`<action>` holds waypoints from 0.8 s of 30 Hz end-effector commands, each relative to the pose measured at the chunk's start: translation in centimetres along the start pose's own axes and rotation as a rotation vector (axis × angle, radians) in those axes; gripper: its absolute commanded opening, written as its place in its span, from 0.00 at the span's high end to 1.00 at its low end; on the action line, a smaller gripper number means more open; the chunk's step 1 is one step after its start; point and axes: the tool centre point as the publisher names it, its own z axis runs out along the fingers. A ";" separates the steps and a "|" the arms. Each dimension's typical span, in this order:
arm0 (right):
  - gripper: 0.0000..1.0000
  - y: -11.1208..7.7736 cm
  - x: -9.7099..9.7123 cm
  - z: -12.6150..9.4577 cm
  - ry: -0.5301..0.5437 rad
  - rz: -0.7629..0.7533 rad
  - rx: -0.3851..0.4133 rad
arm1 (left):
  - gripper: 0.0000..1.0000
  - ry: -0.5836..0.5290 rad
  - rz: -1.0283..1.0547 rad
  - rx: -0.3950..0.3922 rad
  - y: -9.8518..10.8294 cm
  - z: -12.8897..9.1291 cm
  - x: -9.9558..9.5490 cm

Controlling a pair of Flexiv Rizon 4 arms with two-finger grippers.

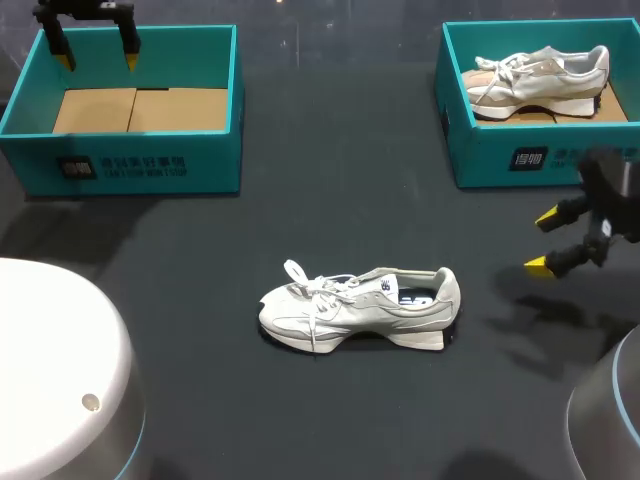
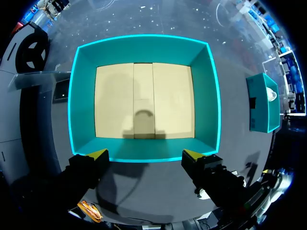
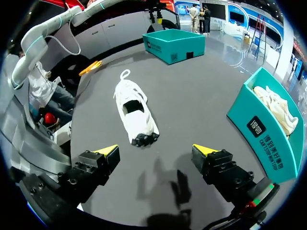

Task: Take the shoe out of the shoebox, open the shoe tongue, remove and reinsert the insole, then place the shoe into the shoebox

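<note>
head view: white sneaker (image 1: pixel 358 308) stands sole-down in the middle of the dark tabletop (image 1: pixel 330 200), toe toward my left, outside both boxes; left jaws hang open over the far rim of the left teal shoebox (image 1: pixel 140 165), right jaws open near the right shoebox (image 1: pixel 520 155), which holds a second sneaker (image 1: pixel 545 75). left wrist view: jaws wide apart, gripping nothing, left shoebox's cardboard floor ahead. right wrist view: jaws spread, nothing between them, sneaker ahead, heel nearest, not touching.

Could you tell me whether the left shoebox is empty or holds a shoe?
Empty: the left shoebox shows only its bare cardboard floor in both the head and left wrist views.
</note>
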 end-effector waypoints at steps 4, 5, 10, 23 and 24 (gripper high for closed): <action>0.00 -3.1 -2.4 -2.0 0.172 -0.227 -0.360 | 0.00 -0.001 0.000 -0.001 0.0 0.0 0.0; 0.00 -3.4 -2.9 -1.8 0.179 -0.235 -0.356 | 0.00 -0.001 0.000 -0.001 0.0 0.0 0.0; 0.00 -3.4 -2.9 -1.8 0.179 -0.235 -0.356 | 0.00 -0.001 0.000 -0.001 0.0 0.0 0.0; 0.00 -4.1 -3.1 -1.1 0.182 -0.271 -0.364 | 0.00 -0.001 0.000 -0.001 0.0 0.0 0.0; 0.00 -4.3 -3.2 -0.9 0.185 -0.274 -0.366 | 0.00 -0.001 0.000 -0.001 0.0 0.0 0.0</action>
